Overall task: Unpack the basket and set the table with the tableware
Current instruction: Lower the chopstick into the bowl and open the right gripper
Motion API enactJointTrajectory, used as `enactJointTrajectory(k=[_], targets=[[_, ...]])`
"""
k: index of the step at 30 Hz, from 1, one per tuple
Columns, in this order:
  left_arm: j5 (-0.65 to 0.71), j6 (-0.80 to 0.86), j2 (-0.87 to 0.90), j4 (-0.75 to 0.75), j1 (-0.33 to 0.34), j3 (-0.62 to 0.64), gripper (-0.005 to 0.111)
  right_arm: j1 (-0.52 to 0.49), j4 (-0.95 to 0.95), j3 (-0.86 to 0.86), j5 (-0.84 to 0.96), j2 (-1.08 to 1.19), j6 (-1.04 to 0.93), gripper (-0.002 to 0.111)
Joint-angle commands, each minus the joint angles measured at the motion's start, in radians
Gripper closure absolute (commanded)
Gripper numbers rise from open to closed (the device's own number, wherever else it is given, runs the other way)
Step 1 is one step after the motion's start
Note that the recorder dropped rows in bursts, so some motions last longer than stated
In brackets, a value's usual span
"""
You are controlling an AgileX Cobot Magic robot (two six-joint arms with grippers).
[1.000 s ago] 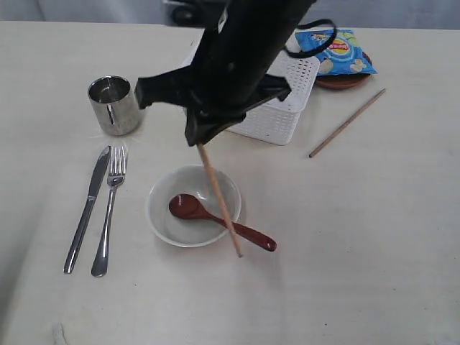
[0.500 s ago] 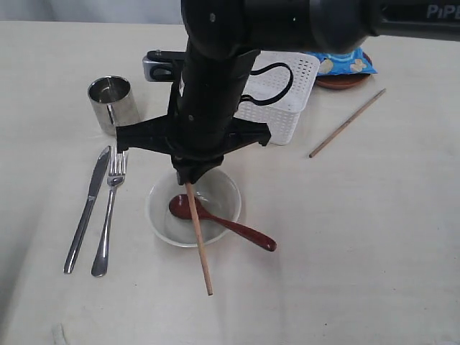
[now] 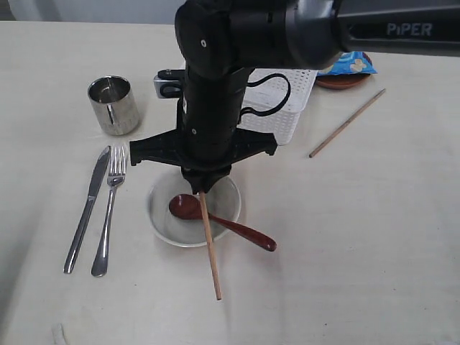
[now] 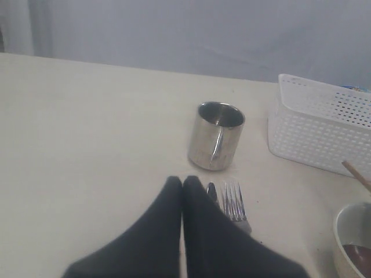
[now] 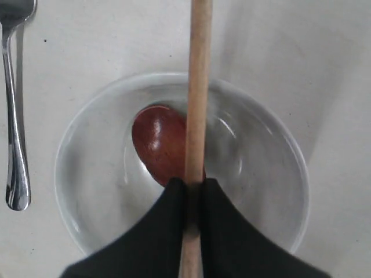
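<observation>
My right gripper (image 3: 201, 190) hangs over the off-white bowl (image 3: 159, 223), shut on a wooden chopstick (image 3: 211, 251) whose free end points at the table's (image 3: 359, 237) front. In the right wrist view the fingers (image 5: 174, 202) pinch the chopstick (image 5: 197, 87) above the dark red spoon (image 5: 157, 145) lying in the bowl (image 5: 87, 191). The other chopstick (image 3: 347, 123) lies at the right. A steel cup (image 3: 113, 106), knife (image 3: 88, 208) and fork (image 3: 109, 212) sit at the left. The white basket (image 3: 287, 108) is partly behind the arm. My left gripper (image 4: 182, 183) is shut and empty well away from the cup (image 4: 217, 136).
A blue chip bag (image 3: 353, 65) rests on a brown plate (image 3: 345, 81) at the back right, beyond the basket. The spoon handle (image 3: 251, 236) sticks out over the bowl's right rim. The left wrist view also shows the basket (image 4: 324, 133) and fork (image 4: 233, 200).
My right arm has come down and forward from beside the basket to over the bowl, carrying the chopstick. In the last half second the chopstick shifted slightly right.
</observation>
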Motion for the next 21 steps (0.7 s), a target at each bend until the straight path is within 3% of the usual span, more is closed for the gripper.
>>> enactJointTrajectory(k=[1, 21], targets=[[-0.011, 0.001, -0.004, -0.001, 0.001, 0.003, 0.107, -0.002, -0.013, 0.0, 0.004, 0.021, 0.007, 0.109], [-0.011, 0.001, -0.004, -0.001, 0.001, 0.003, 0.107, -0.002, -0.075, 0.0, -0.052, 0.03, 0.014, 0.108]])
